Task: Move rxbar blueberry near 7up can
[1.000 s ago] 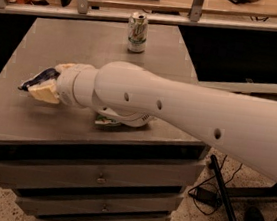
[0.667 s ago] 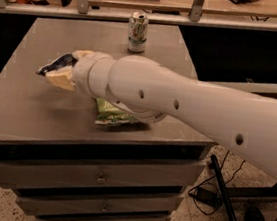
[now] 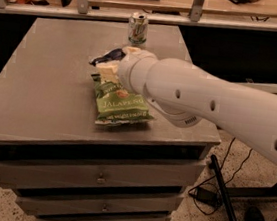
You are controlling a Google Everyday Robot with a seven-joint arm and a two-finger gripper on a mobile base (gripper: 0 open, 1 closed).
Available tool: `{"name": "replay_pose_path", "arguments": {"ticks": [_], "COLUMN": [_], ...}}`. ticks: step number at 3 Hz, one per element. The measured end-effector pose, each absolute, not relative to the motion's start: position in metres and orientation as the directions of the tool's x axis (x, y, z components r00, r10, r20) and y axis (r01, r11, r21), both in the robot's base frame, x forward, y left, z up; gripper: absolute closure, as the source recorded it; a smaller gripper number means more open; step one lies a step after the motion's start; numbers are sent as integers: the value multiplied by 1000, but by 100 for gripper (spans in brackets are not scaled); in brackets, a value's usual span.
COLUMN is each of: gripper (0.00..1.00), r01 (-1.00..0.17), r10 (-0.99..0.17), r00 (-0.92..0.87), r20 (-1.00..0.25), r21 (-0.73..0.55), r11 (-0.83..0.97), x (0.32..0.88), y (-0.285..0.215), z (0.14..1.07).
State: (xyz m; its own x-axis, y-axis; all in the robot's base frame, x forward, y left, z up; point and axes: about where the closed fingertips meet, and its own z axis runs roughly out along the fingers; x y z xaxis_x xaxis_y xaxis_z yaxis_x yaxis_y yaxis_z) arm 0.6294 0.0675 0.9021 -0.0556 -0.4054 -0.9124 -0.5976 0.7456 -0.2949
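A grey metal counter [image 3: 46, 86] carries two items: one soda can [image 3: 137, 28] and one chip bag [image 3: 122, 105]. The can stands upright near the far edge of the counter, silver and green with a shiny top. The chip bag is green, with "Jalapeño" printed on it, and lies flat near the front edge, well apart from the can. A thick white arm [image 3: 204, 105] reaches in from the right and crosses over the right part of the counter, ending in one tool [image 3: 113, 61] above the far end of the chip bag. The tool is closed on a snack bar: the dark blue wrapper sticks out to the left from between its pale fingers [image 3: 106, 70]. The bar sits at the tip of the tool, between the chip bag and the can, near the can but clearly not touching it, a little to the can's left and in front of it. The bar does not touch the counter. Below the counter top are three drawers [image 3: 101, 178], stacked one under another, each with a small knob. All three are closed, so nothing inside them shows. Black cables [image 3: 214, 187] lie on the speckled floor to the right of the counter.
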Motion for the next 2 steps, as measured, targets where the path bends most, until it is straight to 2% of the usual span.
{"name": "replay_pose_path", "arguments": {"ticks": [1,2], "gripper": [100,100], "r01": [-526,-492], "r10": [-421,-425], "r00": [-91,-110], "r20": [-903,-898], "r21": [-316,-323], "r11": [790,808], "x": [655,683], "y": [20,-4], "z": [897,897]}}
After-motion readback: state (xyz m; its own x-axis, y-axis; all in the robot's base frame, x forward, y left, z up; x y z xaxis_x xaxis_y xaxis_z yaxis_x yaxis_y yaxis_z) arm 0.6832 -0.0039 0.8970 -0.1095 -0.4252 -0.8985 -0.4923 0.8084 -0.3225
